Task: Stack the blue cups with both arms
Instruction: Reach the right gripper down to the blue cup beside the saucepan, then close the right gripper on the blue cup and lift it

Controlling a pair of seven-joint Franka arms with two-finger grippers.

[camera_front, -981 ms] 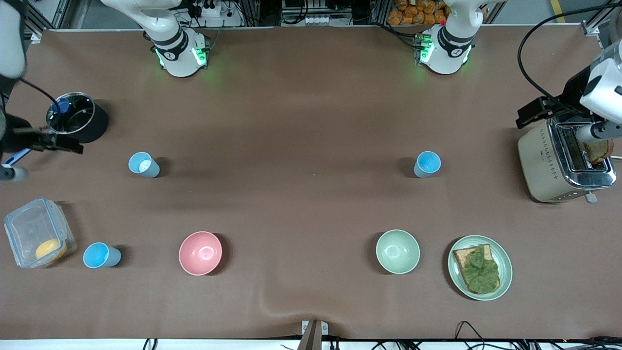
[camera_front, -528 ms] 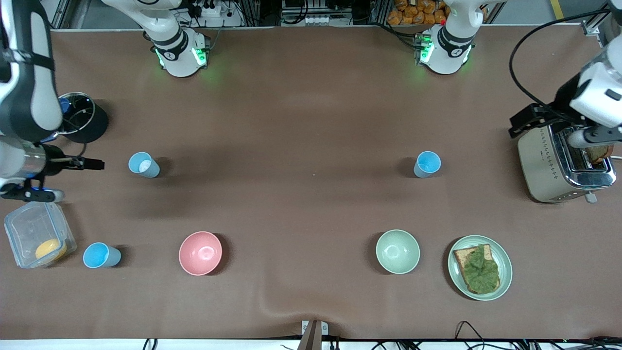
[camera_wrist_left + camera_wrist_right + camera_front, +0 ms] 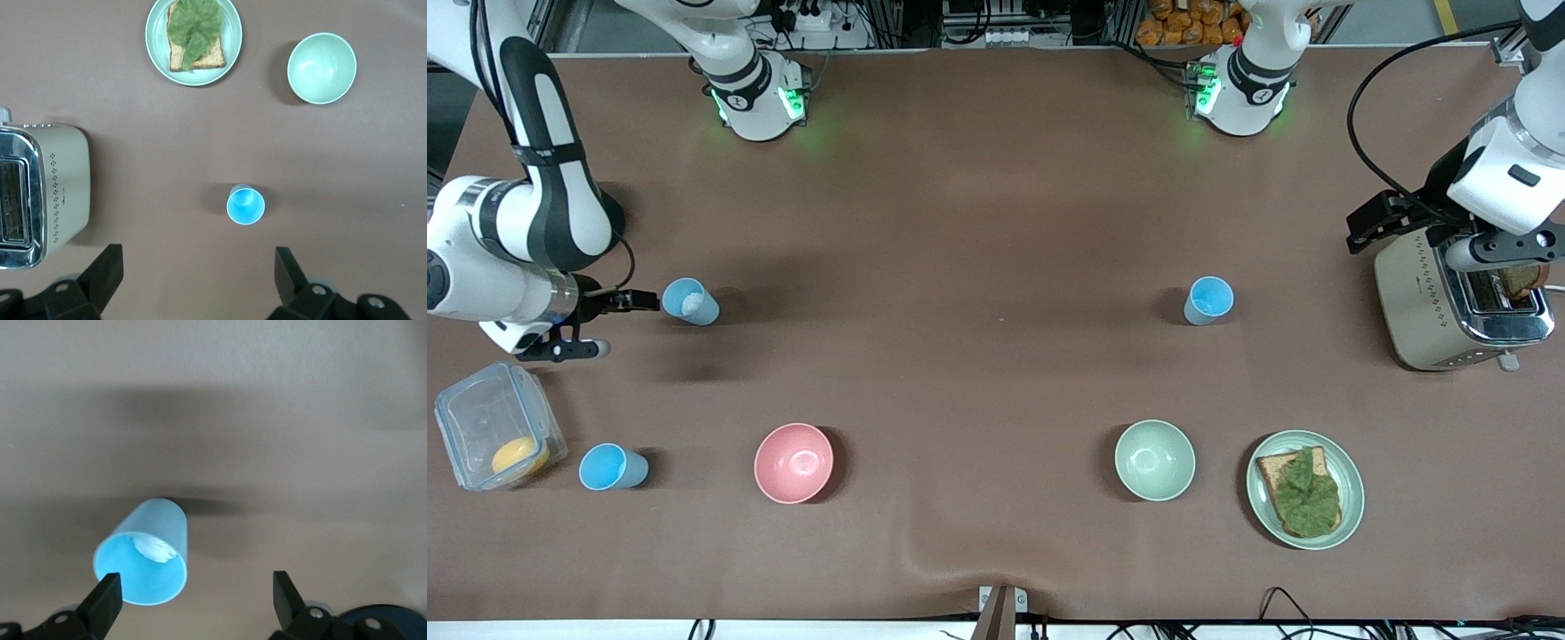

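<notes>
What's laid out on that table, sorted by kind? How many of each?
Blue cups: 3
Bowls: 2, pink and pale green
Plate with toast and a leaf: 1
Toaster: 1
Clear box: 1
Total: 8

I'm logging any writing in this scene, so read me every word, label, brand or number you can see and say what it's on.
No text can be read here.
Cream and chrome toaster: a small dark mark on its side, too small to read.
White robot arm bases: small round dark emblems, illegible.
Light-blue plastic cups, bowls and plate: no markings seen.
</notes>
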